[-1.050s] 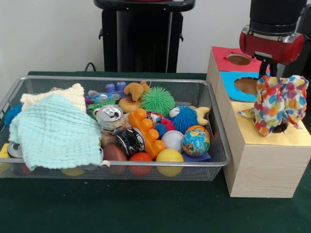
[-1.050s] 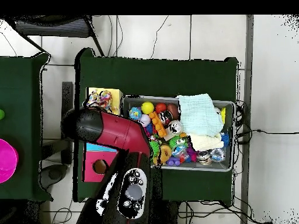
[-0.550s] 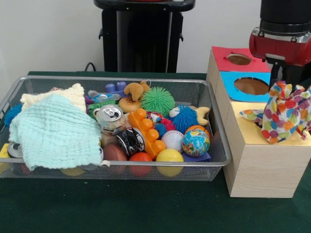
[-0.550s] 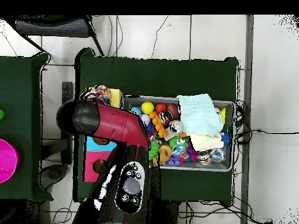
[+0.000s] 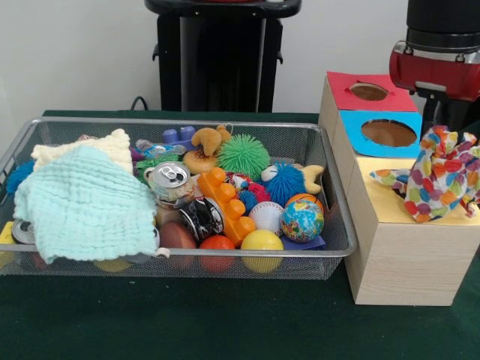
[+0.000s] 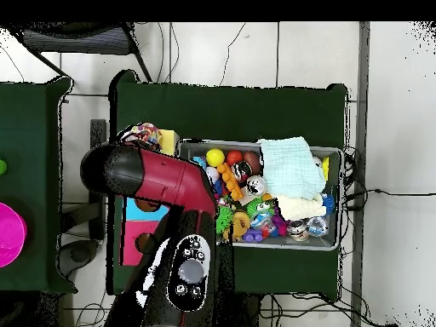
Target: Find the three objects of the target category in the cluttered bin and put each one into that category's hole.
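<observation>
One spotted cloth [image 5: 442, 176] on yellow box [image 5: 390, 225]; bin [image 5: 330, 247] cluttered.

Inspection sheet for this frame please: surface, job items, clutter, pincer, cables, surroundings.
Surface: dark green cloth table, bare in front of the bin.
Job's things: wire mesh bin; wooden box with a red hole panel, a blue hole panel and a yellow top; spotted cloth bunched on the yellow top.
Clutter: mint washcloth, soda can, orange brick, globe ball, green spiky ball.
Pincer: hidden behind the spotted cloth; state not readable.
Cables: several on the floor beside the table.
Surroundings: black pedestal, white wall, second green table with a pink object.
</observation>
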Robot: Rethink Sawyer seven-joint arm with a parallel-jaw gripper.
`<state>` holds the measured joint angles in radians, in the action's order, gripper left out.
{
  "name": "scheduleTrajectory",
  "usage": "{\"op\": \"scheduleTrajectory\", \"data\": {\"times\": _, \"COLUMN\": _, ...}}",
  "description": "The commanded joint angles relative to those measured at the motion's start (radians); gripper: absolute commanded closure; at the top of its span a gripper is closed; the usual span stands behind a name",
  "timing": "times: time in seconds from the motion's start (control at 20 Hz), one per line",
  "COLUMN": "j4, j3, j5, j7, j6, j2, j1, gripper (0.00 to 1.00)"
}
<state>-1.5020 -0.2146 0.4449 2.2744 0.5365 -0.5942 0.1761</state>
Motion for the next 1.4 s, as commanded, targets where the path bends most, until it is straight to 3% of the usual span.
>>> {"op": "scheduleTrajectory", "data": {"times": 0.05, "j4": -0.007, "j3": 0.015, "j5": -0.029, "j7": 0.145, "j6": 0.059, "j2": 0.03, "j1": -0.013, "gripper": 1.0}}
{"op": "scheduleTrajectory", "data": {"times": 0.6, "j4": -0.09, "j3": -0.018, "j5": -0.059, "j7": 0.106, "j6": 0.106, "j2": -0.021, "j1": -0.017, "gripper": 1.0}}
{"op": "scheduleTrajectory", "data": {"times": 1.4, "j4": -0.194, "j3": 0.026, "j5": -0.018, "j7": 0.13, "j6": 0.085, "j2": -0.05, "j1": -0.009, "gripper": 1.0}}
